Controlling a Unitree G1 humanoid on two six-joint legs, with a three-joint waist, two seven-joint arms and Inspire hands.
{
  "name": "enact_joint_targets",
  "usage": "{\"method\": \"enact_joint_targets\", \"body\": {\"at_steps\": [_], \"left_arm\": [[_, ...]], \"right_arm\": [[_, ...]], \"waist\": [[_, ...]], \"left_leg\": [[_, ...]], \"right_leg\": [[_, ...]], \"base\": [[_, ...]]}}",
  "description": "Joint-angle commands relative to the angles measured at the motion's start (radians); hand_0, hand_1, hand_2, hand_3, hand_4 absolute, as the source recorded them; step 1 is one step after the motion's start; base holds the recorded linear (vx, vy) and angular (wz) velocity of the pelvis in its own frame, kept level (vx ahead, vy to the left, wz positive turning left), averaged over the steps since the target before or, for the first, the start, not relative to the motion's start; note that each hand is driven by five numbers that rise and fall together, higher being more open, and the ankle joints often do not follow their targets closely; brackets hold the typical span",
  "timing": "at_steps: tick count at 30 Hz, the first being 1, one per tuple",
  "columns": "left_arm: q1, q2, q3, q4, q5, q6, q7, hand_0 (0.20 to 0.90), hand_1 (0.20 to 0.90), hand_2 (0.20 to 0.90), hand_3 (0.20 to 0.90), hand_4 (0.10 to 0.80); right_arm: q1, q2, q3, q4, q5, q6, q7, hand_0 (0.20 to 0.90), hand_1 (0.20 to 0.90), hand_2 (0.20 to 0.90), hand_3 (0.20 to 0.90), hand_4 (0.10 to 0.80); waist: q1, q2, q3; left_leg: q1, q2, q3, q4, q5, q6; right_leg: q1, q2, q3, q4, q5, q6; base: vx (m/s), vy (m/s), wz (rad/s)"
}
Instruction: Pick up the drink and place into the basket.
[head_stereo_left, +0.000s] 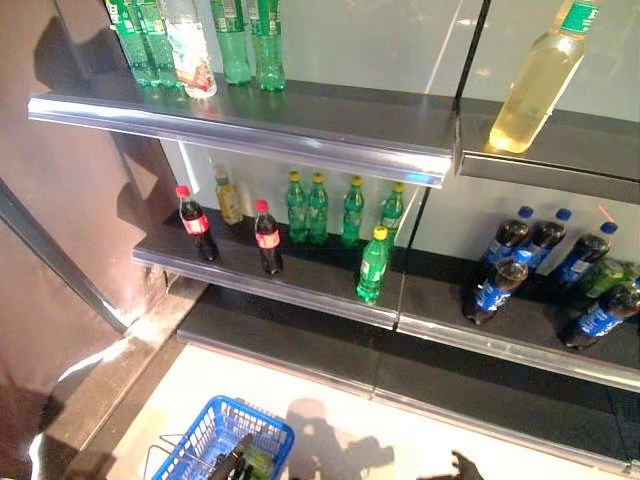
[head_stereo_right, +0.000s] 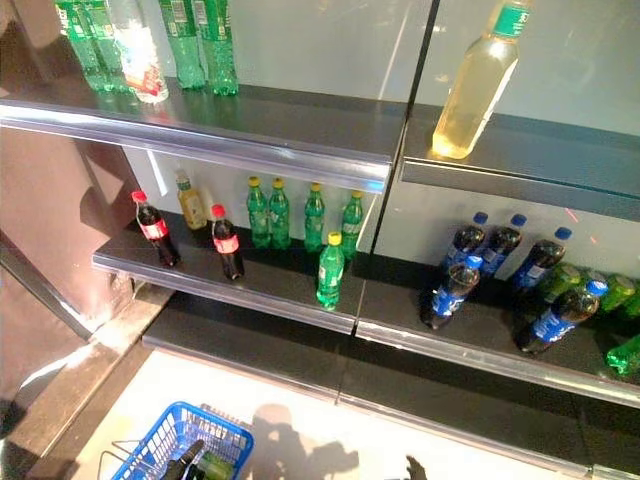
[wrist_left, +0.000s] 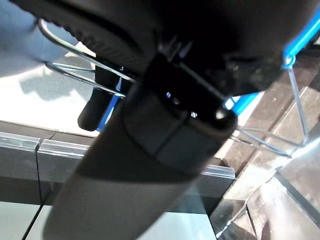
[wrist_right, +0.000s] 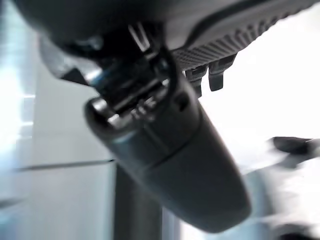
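Observation:
The blue basket (head_stereo_left: 225, 437) hangs low at the left, above the pale floor. A green drink (head_stereo_left: 258, 462) lies in it. My left hand (wrist_left: 150, 150) is shut on the basket's thin wire handles (wrist_left: 75, 50); the blue rim (wrist_left: 300, 35) shows past it. My right hand (wrist_right: 170, 165) is open and holds nothing, its fingers (wrist_right: 215, 75) relaxed. On the middle shelf a green bottle with a yellow cap (head_stereo_left: 372, 265) stands alone at the front edge. Cola bottles with red caps (head_stereo_left: 267, 238) stand to its left.
A row of green bottles (head_stereo_left: 320, 208) stands at the back of the middle shelf. Dark bottles with blue caps (head_stereo_left: 520, 250) are on the right section. The top shelf (head_stereo_left: 300, 130) holds green bottles (head_stereo_left: 240, 40) and a yellow bottle (head_stereo_left: 540, 80). A brown wall (head_stereo_left: 60, 250) is at the left.

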Motion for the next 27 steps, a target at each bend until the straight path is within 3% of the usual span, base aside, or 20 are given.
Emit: {"method": "enact_joint_targets", "body": {"at_steps": [1, 8, 10, 14, 18, 27], "left_arm": [[-0.033, -0.063, -0.056, -0.119, 0.027, 0.009, -0.059, 0.300, 0.300, 0.300, 0.200, 0.100], [-0.013, -0.063, -0.068, -0.141, 0.019, 0.005, -0.049, 0.300, 0.300, 0.300, 0.200, 0.100], [0.017, -0.059, -0.088, -0.172, 0.007, 0.004, -0.041, 0.300, 0.300, 0.300, 0.200, 0.100], [0.031, -0.052, -0.102, -0.195, 0.003, 0.007, -0.027, 0.300, 0.300, 0.300, 0.200, 0.100], [0.042, -0.048, -0.109, -0.201, -0.002, 0.005, -0.023, 0.300, 0.300, 0.300, 0.200, 0.100], [0.072, -0.082, -0.121, -0.171, 0.010, -0.022, -0.042, 0.300, 0.300, 0.300, 0.200, 0.100]], "right_arm": [[-0.049, -0.069, -0.006, -0.208, 0.039, -0.075, -0.039, 0.900, 0.900, 0.900, 0.900, 0.800], [-0.034, -0.086, -0.006, -0.319, 0.056, -0.082, -0.007, 0.900, 0.900, 0.900, 0.900, 0.800], [-0.018, -0.126, 0.028, -0.484, 0.013, -0.108, 0.123, 0.900, 0.900, 0.900, 0.900, 0.800], [-0.017, -0.168, 0.059, -0.617, 0.007, -0.165, 0.300, 0.900, 0.900, 0.900, 0.900, 0.800], [-0.029, -0.200, 0.040, -0.734, 0.065, -0.223, 0.269, 0.900, 0.900, 0.900, 0.900, 0.800], [-0.091, -0.185, -0.018, -0.867, 0.070, -0.340, 0.081, 0.900, 0.900, 0.900, 0.900, 0.800]], "waist": [[-0.003, 0.000, 0.036], [-0.007, 0.002, 0.031], [-0.008, 0.005, 0.020], [-0.003, 0.004, 0.020], [-0.004, 0.004, 0.019], [0.000, 0.017, 0.019]], "left_leg": [[0.035, 0.000, 0.014, 0.005, -0.052, 0.007], [0.035, -0.002, 0.015, 0.005, -0.053, 0.010], [0.036, -0.001, 0.023, 0.005, -0.054, 0.011], [0.036, 0.000, 0.022, 0.005, -0.053, 0.012], [0.038, 0.001, 0.022, 0.005, -0.053, 0.013], [0.039, 0.005, 0.025, 0.005, -0.053, 0.011]], "right_leg": [[-0.011, -0.017, -0.024, 0.022, 0.055, 0.010], [-0.013, -0.018, -0.022, 0.022, 0.055, 0.012], [-0.012, -0.024, -0.025, 0.019, 0.055, 0.018], [-0.012, -0.029, -0.031, 0.020, 0.054, 0.019], [-0.012, -0.029, -0.031, 0.023, 0.053, 0.020], [-0.017, -0.027, -0.023, 0.032, 0.046, 0.020]], "base": [[-0.007, -0.014, 0.04], [-0.001, -0.002, 0.00], [0.000, 0.000, 0.00], [0.000, -0.002, 0.01], [0.002, -0.003, 0.02], [0.048, 0.019, -0.01]]}}
